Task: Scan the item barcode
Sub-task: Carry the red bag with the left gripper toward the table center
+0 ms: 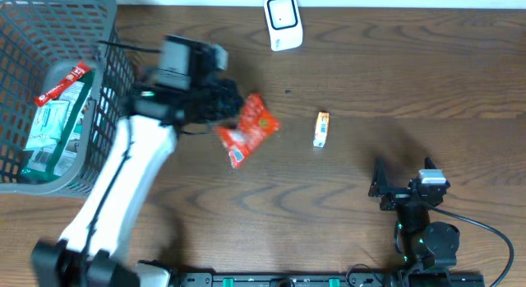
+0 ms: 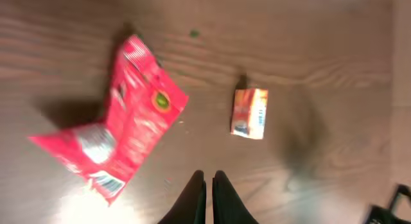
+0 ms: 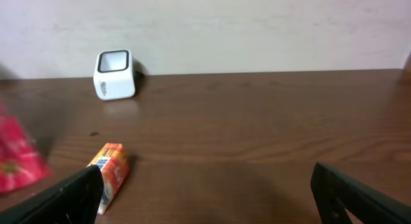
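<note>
- Left gripper (image 2: 207, 189): fingers pressed together, holding nothing, hovering over the table (image 1: 370, 90) just beside the red packet (image 2: 122, 128).
- Red packet lies flat between the basket (image 1: 111, 24) and a small orange box (image 2: 249, 113); scanner (image 1: 283, 22) is well apart at the far edge.
- Right gripper (image 3: 207, 179): jaws wide apart, empty.
- Risk: flat, crinkly packet likely slides or slips when pinched.
- Risk: barcode seems to sit near the packet's lower corner; a grip there could cover it or turn it away from the scanner.
- Risk: unclear which item is meant; the box could be grabbed instead.
</note>
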